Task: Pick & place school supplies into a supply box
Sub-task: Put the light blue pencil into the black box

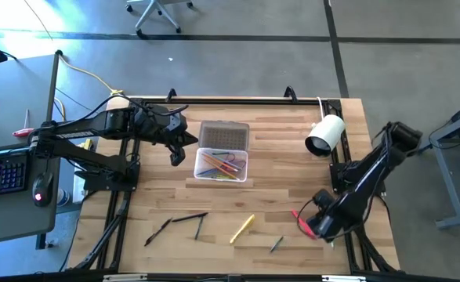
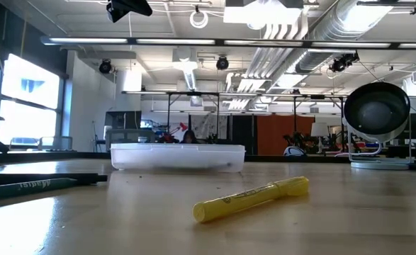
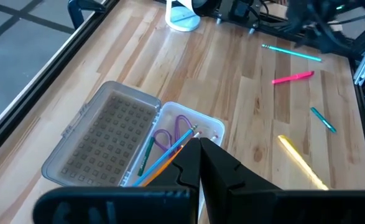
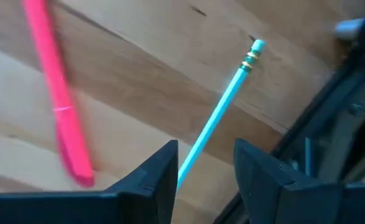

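school supplies are seen partly sorted from the high view: the supply box point(image 1: 222, 165) sits near the middle of the table point(image 1: 277, 149), its grey lid point(image 1: 225, 134) laid open on the far side, with orange, green and pink items inside. the left gripper point(image 1: 179, 150) is held just beside the box's left edge. nearer the front edge, three dark pens point(image 1: 184, 220) lie to the left, a yellow highlighter point(image 1: 242, 228) in the middle and a small teal pen point(image 1: 277, 244) to its right. the right gripper point(image 1: 314, 225) is lowered at the front right corner over a pink marker point(image 1: 300, 218). a white desk lamp stands at the back right.

from the low view, the highlighter point(image 2: 251, 199) is shown lying close by, with the box point(image 2: 178, 156) behind it. a dark pen point(image 2: 29, 188) at the left carries pale lettering that is hard to make out.

in the left wrist view, the open box point(image 3: 188, 130) is shown holding purple-handled scissors point(image 3: 175, 134), an orange pencil point(image 3: 165, 160) and a green pen point(image 3: 146, 155); the left fingers point(image 3: 216, 177) appear closed together with nothing between them.

in the right wrist view, the right fingers point(image 4: 151, 180) are seen apart, astride a light blue pencil point(image 4: 222, 106), with the pink marker point(image 4: 56, 99) lying beside it on the wood.
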`<state>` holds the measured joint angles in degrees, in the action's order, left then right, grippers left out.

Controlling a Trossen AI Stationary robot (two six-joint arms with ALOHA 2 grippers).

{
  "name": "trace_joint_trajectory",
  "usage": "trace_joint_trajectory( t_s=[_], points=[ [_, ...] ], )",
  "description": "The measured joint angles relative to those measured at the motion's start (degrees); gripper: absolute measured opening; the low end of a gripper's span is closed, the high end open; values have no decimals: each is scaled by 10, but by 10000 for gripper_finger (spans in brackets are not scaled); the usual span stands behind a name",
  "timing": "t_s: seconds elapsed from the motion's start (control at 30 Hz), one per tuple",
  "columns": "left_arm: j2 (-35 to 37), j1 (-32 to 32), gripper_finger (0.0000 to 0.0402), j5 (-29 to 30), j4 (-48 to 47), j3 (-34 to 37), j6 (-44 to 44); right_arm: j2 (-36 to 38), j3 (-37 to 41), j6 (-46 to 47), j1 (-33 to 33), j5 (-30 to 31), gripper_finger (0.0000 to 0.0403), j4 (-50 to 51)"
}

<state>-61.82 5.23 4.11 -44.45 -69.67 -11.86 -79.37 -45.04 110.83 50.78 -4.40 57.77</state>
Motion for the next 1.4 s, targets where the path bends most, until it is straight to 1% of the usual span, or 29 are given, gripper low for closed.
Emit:
trace_joint_trajectory(
  t_s=[0.1, 0.2, 0.33, 0.53, 0.6, 0.67, 0.77, 0.8, 0.87, 0.93, 1.0, 1.13, 1.23, 1.27, 1.33, 1.4],
  points=[
    [0, 0, 46, 1, 0, 0, 0, 20, 54, -1, -11, -5, 133, -55],
    [0, 0, 46, 1, 1, 0, 0, 23, 93, -2, -23, -14, 133, -66],
    [0, 0, 46, 1, 8, 0, 0, 24, 126, -5, -33, -42, 133, -79],
    [0, 0, 46, 1, 10, 0, 0, 27, 164, -7, -36, -39, 131, -139],
    [0, 0, 46, 1, 9, 0, 0, 27, 167, -4, -35, -36, 117, -142],
    [0, 0, 46, 7, 9, 0, 0, 27, 166, -11, -36, -34, 89, -143],
    [0, 0, 46, 16, 9, 0, 0, 25, 162, -19, -36, -14, 26, -151],
    [0, 0, 46, 18, 9, 0, 0, 25, 159, -25, -37, -6, 14, -154],
    [0, 0, 46, 18, 9, 0, 0, 27, 150, -41, -39, 12, 15, -160],
    [0, 0, 46, 18, 9, 0, 0, 29, 128, -54, -48, 60, 27, -169],
    [0, 0, 46, 19, 9, 0, 0, 28, 103, -70, -59, 113, 26, -175],
    [0, 0, 46, 20, 10, 0, 0, 31, 46, -161, -94, 203, 3, -190],
    [0, 0, 46, 20, 9, 0, 0, 32, 1, -255, -137, 247, 8, -192],
    [0, 0, 46, 20, 9, 0, 0, 32, -11, -291, -152, 245, 9, -189],
    [0, 0, 46, 20, 9, 0, 0, 32, -28, -365, -183, 217, 5, -187],
    [0, 0, 46, 19, 4, 0, 0, 32, -35, -418, -203, 203, 2, -187]
  ],
)
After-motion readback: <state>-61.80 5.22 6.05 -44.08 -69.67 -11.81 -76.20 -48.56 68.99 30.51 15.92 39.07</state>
